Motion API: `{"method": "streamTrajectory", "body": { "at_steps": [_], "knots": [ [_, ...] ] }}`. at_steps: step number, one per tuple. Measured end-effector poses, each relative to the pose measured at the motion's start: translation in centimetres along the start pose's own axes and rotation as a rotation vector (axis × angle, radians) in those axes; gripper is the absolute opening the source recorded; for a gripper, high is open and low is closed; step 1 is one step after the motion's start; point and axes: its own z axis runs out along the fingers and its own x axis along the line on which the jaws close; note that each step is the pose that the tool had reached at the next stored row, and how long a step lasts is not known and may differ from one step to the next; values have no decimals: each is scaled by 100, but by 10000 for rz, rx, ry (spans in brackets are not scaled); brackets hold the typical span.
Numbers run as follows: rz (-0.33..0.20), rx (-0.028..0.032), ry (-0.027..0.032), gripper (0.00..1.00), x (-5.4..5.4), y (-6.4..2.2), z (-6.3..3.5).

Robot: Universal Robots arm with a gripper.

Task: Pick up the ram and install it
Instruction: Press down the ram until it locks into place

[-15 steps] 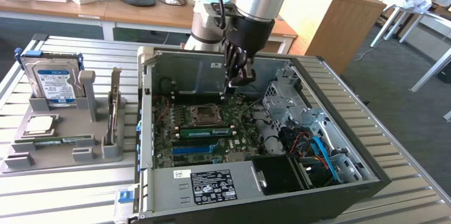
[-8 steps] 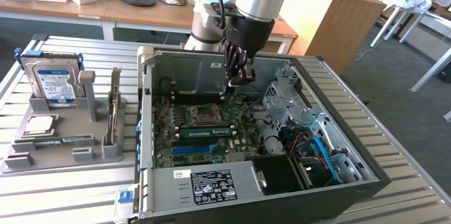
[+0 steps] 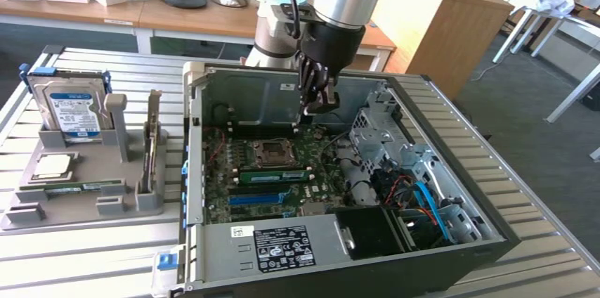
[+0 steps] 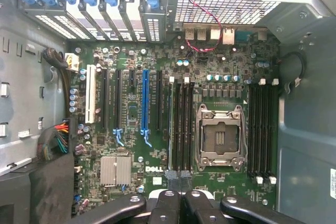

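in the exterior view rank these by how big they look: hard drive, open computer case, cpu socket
1. computer case: by far the largest
2. hard drive: clearly smaller than the case
3. cpu socket: smallest
None of the three look alike in size, so there are no close calls.

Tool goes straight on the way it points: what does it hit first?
The tool would likely meet the motherboard first, at the end of the black memory slots beside the CPU socket; depth unclear.
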Motion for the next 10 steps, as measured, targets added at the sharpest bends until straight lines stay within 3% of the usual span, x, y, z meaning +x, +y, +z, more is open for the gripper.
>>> {"method": "streamTrajectory", "body": {
  "at_steps": [10],
  "knots": [
    [1,0,-9,10,1,-99,-2]
  ]
}}
